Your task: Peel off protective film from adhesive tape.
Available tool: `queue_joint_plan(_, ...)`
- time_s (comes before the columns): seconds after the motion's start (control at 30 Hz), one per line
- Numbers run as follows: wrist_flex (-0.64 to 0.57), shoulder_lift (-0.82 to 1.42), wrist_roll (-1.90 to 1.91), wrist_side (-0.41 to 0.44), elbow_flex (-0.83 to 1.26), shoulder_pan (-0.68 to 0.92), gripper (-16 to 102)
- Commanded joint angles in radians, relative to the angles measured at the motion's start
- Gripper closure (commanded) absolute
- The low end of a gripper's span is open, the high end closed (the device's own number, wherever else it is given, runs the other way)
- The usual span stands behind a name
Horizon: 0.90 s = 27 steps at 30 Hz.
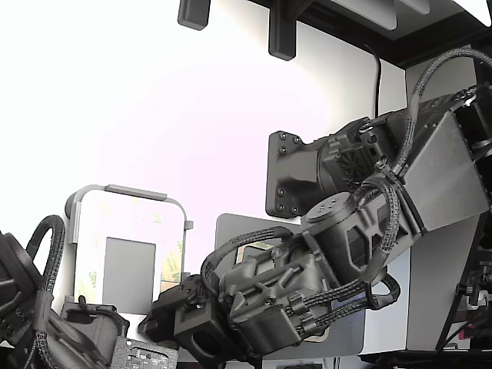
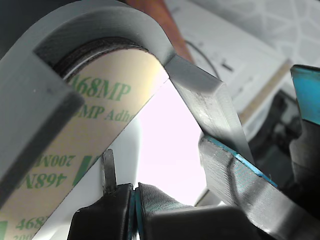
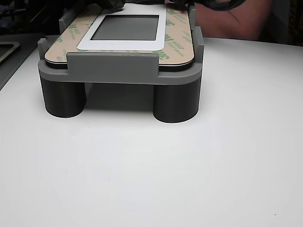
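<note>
The grey fixture [image 3: 113, 68] cradles the panel with its protective film [image 3: 177, 33]; only the wrist view shows the gripper [image 2: 134, 192] pressed together.

A grey fixture [image 3: 118, 71] on round legs [image 3: 176, 104] is seen on a white table [image 3: 151, 175]. At 2 o'clock, a reddish surface [image 3: 227, 21] is glimpsed.

My gripper [image 2: 134, 192] sat with its jaws nearly together right at the edge of the protective film [image 2: 95, 125], pale yellow with green print, which lay curved inside the grey fixture [image 2: 200, 95], a thin dark tab at my fingertips.
</note>
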Motion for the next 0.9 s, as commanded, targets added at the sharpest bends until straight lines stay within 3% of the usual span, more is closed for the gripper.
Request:
queue_joint_plan(0.0, -0.002, 0.020, 0.002, -0.002, -0.031, -0.008, 92)
queue_joint_plan(0.87, 0.017, 0.023, 0.017, 0.011, -0.037, 0.005, 88)
